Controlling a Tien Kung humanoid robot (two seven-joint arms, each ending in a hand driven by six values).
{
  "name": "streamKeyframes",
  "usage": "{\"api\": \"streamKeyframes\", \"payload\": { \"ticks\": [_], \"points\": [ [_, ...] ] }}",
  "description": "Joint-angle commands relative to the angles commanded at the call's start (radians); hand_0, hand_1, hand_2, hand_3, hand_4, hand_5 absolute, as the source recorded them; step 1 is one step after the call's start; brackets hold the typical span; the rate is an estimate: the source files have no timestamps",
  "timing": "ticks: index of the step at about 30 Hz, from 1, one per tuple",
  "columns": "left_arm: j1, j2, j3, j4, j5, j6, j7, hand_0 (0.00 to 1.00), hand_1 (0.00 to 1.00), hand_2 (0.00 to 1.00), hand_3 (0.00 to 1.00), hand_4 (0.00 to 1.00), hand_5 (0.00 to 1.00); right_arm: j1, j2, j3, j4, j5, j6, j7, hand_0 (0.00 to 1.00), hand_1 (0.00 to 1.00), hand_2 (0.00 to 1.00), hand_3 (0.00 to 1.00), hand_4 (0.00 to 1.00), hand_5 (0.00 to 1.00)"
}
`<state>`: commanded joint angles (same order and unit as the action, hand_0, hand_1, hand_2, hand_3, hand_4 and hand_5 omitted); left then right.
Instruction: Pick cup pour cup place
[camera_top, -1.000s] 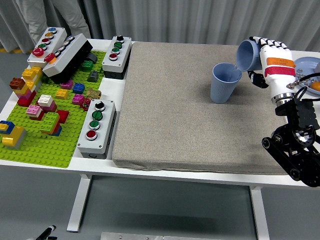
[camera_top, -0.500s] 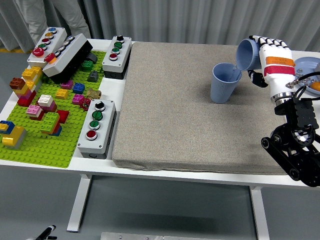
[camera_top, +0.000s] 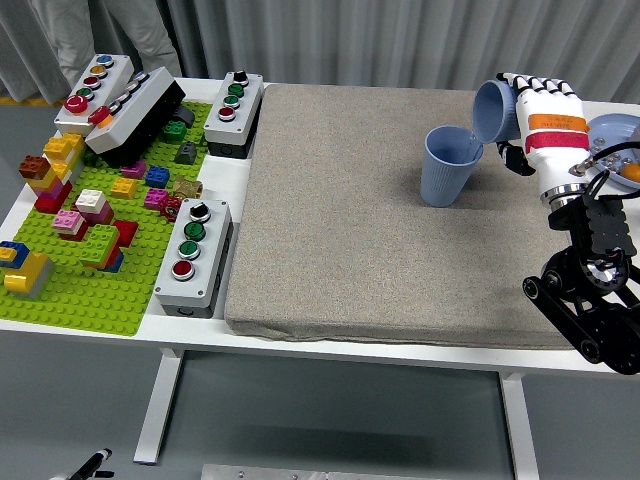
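- White and black, my right hand (camera_top: 540, 115) is wrapped tight around a blue cup (camera_top: 497, 110) and holds it up in the air at the far right of the table.
- I see just the tip of my left hand, idle at the bottom left, so the right one does all the work.
- The blue cup in my hand is tipped on its side. Its mouth points left and down. Its bottom points right, into my palm.
- A second blue cup (camera_top: 449, 166) stands upright on the grey mat (camera_top: 340, 220), just below and to the left of the tipped one. The two rims are very close, maybe touching; I cannot tell which.
- I think I am in the middle of the pour. I cannot see anything falling from one cup to the other.
- For the next move, I think I must turn the held cup back up so its long way goes up and down, then set it on the mat. Bare mat lies left of and in front of the standing cup.
- If I swing left too low, I think I could knock the standing cup over.
- I count two blue cups.
- I count one grey mat on one white table (camera_top: 240, 175).
- Further left, I count three grey button boxes (camera_top: 193, 255) and one black one.
- One green brick plate (camera_top: 70, 295) on the far left holds many toy bricks, too many to count well.
- One blue plate (camera_top: 612, 128) peeks out behind my wrist.
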<state>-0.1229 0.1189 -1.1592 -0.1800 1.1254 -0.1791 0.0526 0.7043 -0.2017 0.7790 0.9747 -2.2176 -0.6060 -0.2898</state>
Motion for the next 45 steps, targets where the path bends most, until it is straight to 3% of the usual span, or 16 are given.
{"api": "streamKeyframes", "payload": {
  "ticks": [8,45],
  "points": [
    [0.002,0.000,-0.001,0.000,0.000,0.000,0.001,0.843,0.800,0.881,0.791,0.641,0.978,0.003,-0.005,-0.013,0.002,-0.011,0.027,-0.016,0.838,0.691,0.598,0.559,0.608,0.002],
    [0.006,0.001,-0.005,0.000,0.004,0.000,0.002,0.844,0.801,0.881,0.791,0.640,0.979,0.014,-0.012,-0.051,0.028,-0.044,0.030,-0.044,0.841,0.692,0.599,0.554,0.604,0.002]
  ]
}}
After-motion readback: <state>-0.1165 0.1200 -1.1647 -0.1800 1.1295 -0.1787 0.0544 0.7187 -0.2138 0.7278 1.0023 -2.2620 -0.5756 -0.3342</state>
